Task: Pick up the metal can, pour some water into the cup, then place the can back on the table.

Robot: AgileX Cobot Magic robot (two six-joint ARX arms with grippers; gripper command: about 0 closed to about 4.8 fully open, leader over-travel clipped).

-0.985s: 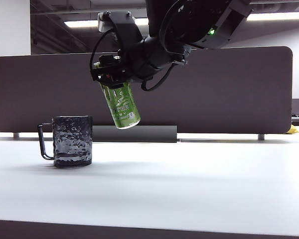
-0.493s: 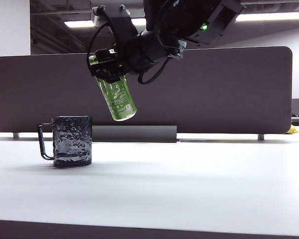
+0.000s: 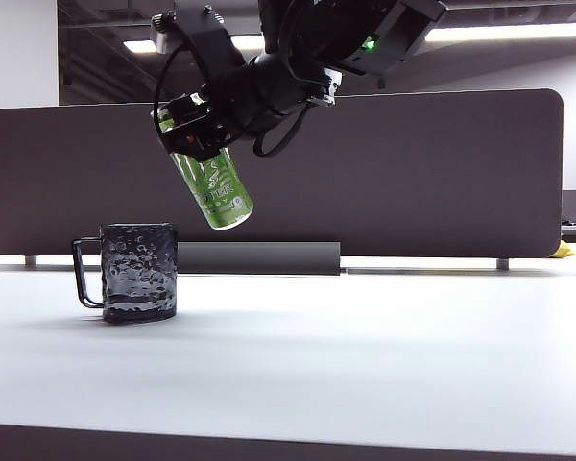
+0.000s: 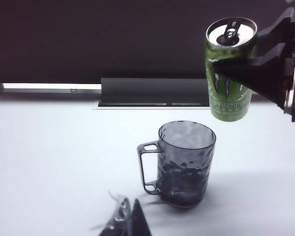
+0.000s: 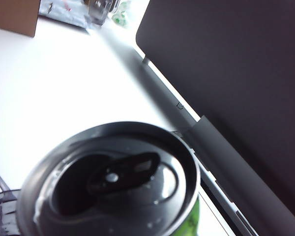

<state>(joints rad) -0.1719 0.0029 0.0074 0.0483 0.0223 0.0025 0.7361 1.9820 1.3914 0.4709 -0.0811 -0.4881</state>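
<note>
Jaws of your right gripper (image 3: 194, 130) clamp partway shut around the can (image 3: 211, 182), which hangs tilted in the air, up and just right of the cup (image 3: 139, 272) on the tabletop (image 3: 365, 355). You're carrying it toward the pour; next, bring its mouth over the cup and tip further. Your left gripper (image 4: 125, 223) sits low near the cup, holding nothing; I can't tell its jaws

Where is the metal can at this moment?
In the exterior view, the metal can hangs tilted in the right tool, up on the left, above and just right of the cup.

Low frontal exterior camera, left wrist camera farther back, both on the cup (image 3: 139, 272); right wrist close over the can (image 5: 113, 182).
</note>
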